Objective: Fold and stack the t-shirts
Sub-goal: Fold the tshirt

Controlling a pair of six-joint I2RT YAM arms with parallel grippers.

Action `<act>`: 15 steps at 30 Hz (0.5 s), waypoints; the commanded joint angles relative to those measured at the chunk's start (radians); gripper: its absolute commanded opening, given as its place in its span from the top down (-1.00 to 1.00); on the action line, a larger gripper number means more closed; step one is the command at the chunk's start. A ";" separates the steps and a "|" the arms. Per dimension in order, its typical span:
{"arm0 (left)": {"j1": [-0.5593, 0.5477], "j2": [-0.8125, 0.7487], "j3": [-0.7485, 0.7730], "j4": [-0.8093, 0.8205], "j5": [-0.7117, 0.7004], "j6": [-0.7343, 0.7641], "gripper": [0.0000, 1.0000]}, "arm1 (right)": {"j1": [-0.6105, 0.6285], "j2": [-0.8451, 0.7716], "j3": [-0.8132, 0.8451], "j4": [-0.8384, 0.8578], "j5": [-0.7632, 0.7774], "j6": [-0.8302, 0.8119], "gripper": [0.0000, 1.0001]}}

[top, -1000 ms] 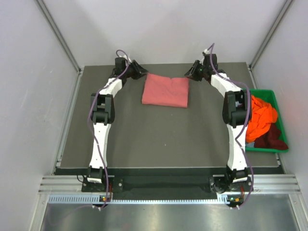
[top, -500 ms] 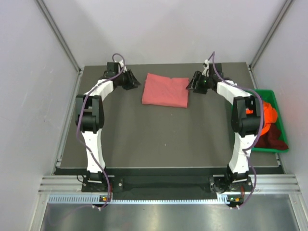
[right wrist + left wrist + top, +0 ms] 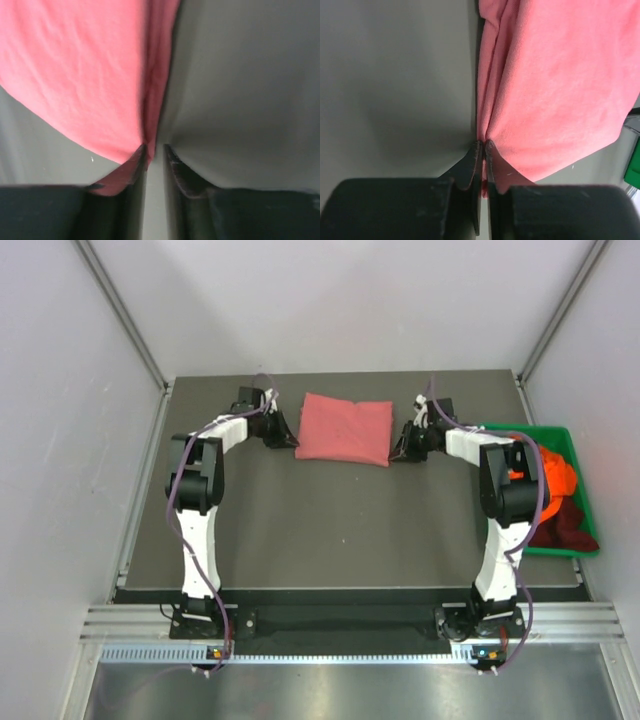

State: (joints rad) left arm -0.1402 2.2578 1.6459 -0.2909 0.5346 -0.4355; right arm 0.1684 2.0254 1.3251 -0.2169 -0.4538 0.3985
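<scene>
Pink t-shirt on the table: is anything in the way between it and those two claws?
Nothing visible. The left gripper and right gripper both sit right at the pink t-shirt's near corners, against the cloth. The green bin stands apart, off to the right.

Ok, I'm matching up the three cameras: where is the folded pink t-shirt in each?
Top external: pink t-shirt at the far centre of the table.
Left wrist: pink t-shirt fills the right half.
Right wrist: pink t-shirt in the upper left.
Shared landmark: the dark table.
</scene>
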 commanded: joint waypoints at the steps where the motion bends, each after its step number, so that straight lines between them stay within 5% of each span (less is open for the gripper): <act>1: 0.001 -0.001 -0.018 -0.016 -0.042 -0.017 0.87 | 0.008 -0.011 -0.047 0.077 0.024 -0.009 0.69; 4: 0.001 -0.044 0.006 -0.051 -0.090 -0.032 0.65 | 0.008 -0.054 -0.079 0.083 0.044 -0.003 0.81; 8: 0.002 -0.099 0.127 -0.042 -0.075 -0.043 0.33 | 0.008 -0.140 -0.063 0.043 0.075 0.034 0.52; 15: 0.001 0.120 0.403 0.107 0.158 -0.170 0.34 | 0.010 -0.050 0.088 0.149 0.024 0.138 0.47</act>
State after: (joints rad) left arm -0.1379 2.2845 1.9270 -0.2909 0.5728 -0.5392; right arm 0.1692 1.9476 1.3201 -0.1726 -0.4019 0.4816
